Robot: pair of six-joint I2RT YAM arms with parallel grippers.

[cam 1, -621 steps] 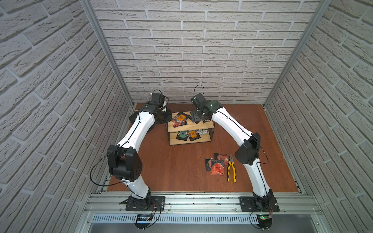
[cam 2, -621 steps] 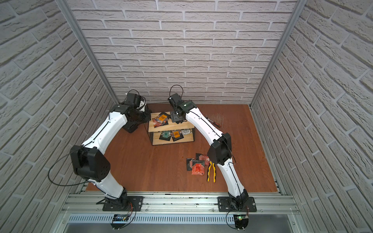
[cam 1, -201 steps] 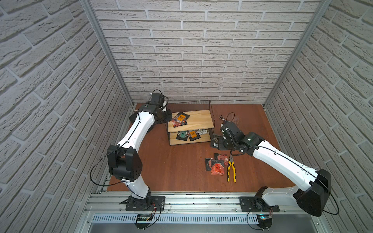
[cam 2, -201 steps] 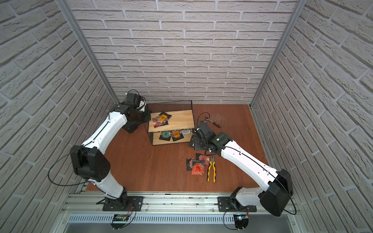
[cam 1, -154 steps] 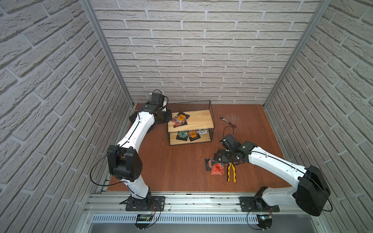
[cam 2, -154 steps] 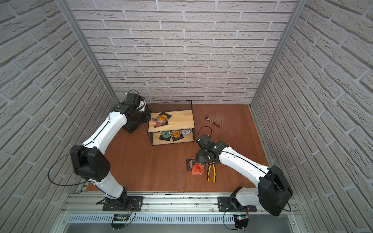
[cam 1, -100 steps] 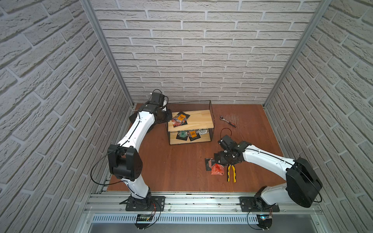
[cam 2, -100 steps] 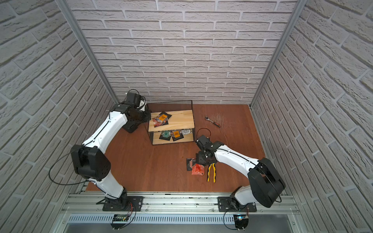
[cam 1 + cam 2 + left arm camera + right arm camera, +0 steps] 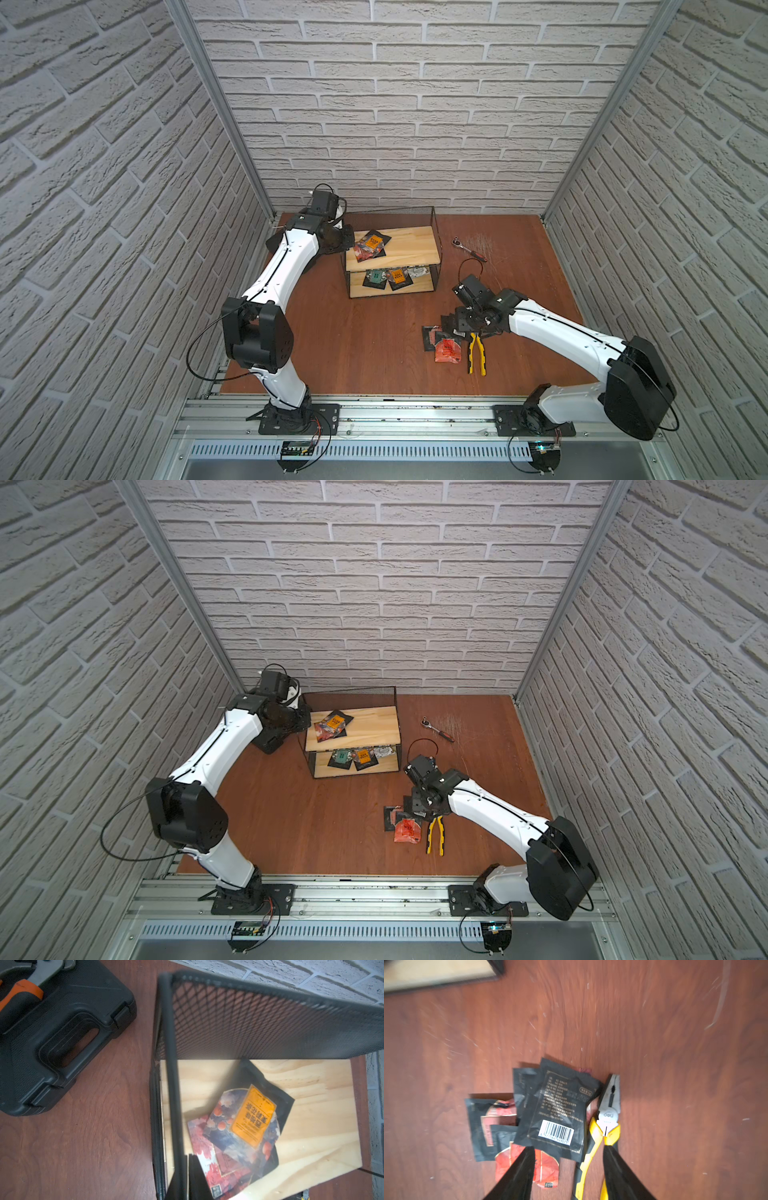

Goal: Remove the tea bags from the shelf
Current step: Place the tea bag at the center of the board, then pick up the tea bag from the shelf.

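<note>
The shelf [image 9: 409, 249] stands at the back middle in both top views. Two tea bags [image 9: 249, 1118] overlap on its top board [image 9: 370, 725]; three more tea bags [image 9: 395, 276] lie on the lower board. My left gripper [image 9: 188, 1159] is shut at the shelf's left end, beside the wire frame, with nothing visible between its fingers. Several tea bags [image 9: 444, 343] are piled on the floor in front. A black one with a barcode [image 9: 560, 1109] lies on top of the pile. My right gripper [image 9: 568, 1153] hovers open just over it, holding nothing.
Yellow-handled pliers [image 9: 604, 1126] lie touching the pile's right side, under my right fingers. A ratchet wrench [image 9: 469, 249] lies right of the shelf. A black tool case [image 9: 52, 1032] with an orange-handled tool [image 9: 20, 995] on it sits left of the shelf. Brick walls close three sides.
My right arm swung from the shelf's top board down to the floor pile. Its jaws opened and the black barcode tea bag now lies on the pile. The left arm stayed still.
</note>
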